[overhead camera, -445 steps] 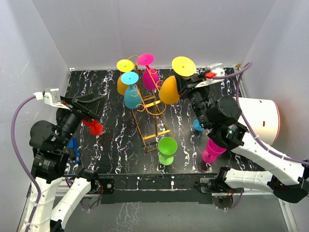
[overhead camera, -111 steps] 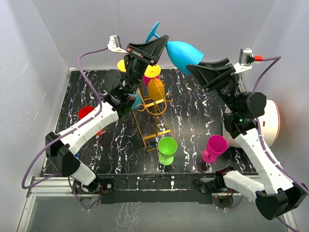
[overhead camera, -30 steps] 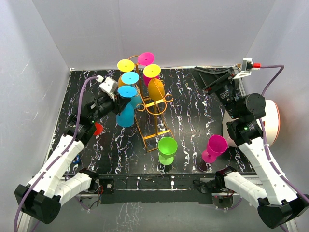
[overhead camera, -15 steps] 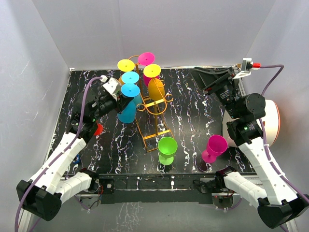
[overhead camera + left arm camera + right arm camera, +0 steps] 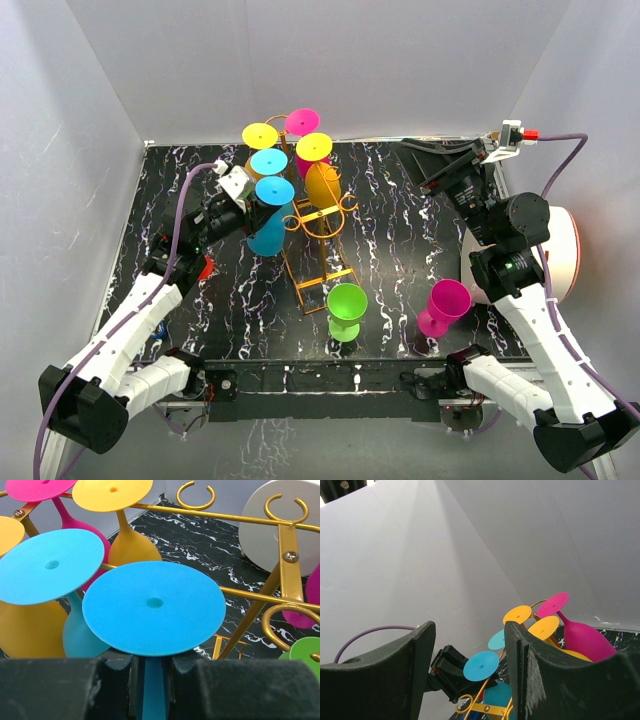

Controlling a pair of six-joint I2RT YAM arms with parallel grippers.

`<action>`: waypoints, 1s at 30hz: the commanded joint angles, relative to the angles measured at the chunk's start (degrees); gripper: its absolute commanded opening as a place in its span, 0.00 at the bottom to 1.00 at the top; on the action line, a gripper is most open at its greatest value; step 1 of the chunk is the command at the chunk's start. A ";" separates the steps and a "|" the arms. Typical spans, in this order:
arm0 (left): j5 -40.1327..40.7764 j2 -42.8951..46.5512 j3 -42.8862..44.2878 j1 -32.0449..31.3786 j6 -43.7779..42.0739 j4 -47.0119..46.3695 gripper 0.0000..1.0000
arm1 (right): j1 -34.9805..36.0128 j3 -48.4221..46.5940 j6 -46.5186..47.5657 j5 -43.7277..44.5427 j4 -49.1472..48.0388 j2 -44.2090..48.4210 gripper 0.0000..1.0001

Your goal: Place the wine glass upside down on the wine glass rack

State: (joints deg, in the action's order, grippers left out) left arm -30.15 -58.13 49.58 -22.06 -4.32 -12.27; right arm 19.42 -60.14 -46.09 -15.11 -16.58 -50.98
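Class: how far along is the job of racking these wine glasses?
Done: four glasses hang inverted on the wine glass rack. In hand: left jaws grip a blue wine glass by the stem, foot up, beside them. Left: green glass and magenta glass stand upright on the table.

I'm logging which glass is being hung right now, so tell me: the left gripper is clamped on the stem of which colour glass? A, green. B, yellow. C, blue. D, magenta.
C: in the left wrist view the left gripper is closed on the stem of the blue wine glass, foot up, beside the wine glass rack; the green glass stands ungripped near the rack's base.
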 commanded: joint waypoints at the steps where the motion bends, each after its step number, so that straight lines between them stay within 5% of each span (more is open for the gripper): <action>1: -2.87 -0.29 -0.27 0.36 -1.39 -3.59 0.00 | 0.00 -1.21 1.18 0.08 -0.94 0.62 0.55; 6: -3.33 -1.27 0.27 0.36 -1.50 -3.53 0.01 | -0.01 -1.23 1.25 0.08 -0.79 0.71 0.56; 12: -4.26 -1.78 1.22 0.36 -0.93 -1.19 0.17 | -0.02 -1.30 1.16 -0.08 -0.80 0.71 0.56; 19: -0.79 0.83 0.52 0.29 0.78 2.93 0.50 | 0.00 -1.28 0.92 0.10 -0.59 0.99 0.56; 30: 3.50 7.48 0.41 0.35 4.75 11.07 0.58 | -0.04 -1.51 0.96 -1.79 6.37 0.73 0.53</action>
State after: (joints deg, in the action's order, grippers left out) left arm -28.75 -54.52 49.60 -21.91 -2.22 -5.08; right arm 19.42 -60.14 -45.78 -15.33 -13.41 -50.98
